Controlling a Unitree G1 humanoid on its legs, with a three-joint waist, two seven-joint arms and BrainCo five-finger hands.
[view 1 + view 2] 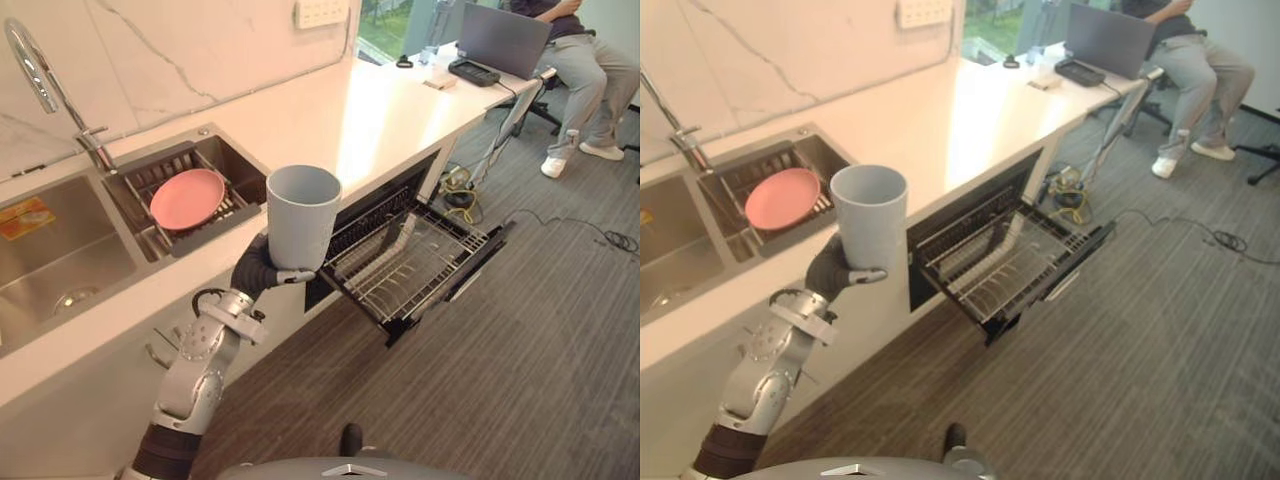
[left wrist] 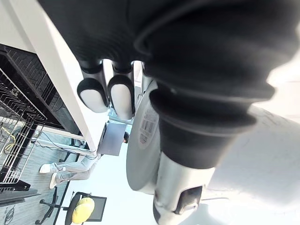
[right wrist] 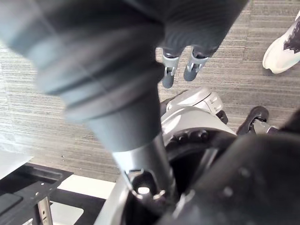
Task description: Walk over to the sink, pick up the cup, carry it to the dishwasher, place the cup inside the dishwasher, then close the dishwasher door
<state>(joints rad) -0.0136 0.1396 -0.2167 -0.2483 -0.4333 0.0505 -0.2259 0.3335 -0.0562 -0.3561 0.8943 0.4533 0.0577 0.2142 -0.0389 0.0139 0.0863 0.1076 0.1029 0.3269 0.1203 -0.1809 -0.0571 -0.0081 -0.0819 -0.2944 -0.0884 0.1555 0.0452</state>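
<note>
My left hand is shut on a pale grey-blue cup and holds it upright in the air, mouth up, in front of the counter edge. The cup hangs between the sink on its left and the open dishwasher on its right. In the left wrist view the fingers and thumb wrap round the cup's base. The dishwasher door is folded down, and the wire rack is pulled out over it with nothing in it. My right hand hangs open over the floor.
A pink plate lies in a drainer basket in the sink's right basin, under a chrome faucet. A person sits at the far end of the counter by a laptop. Cables trail on the striped floor past the dishwasher.
</note>
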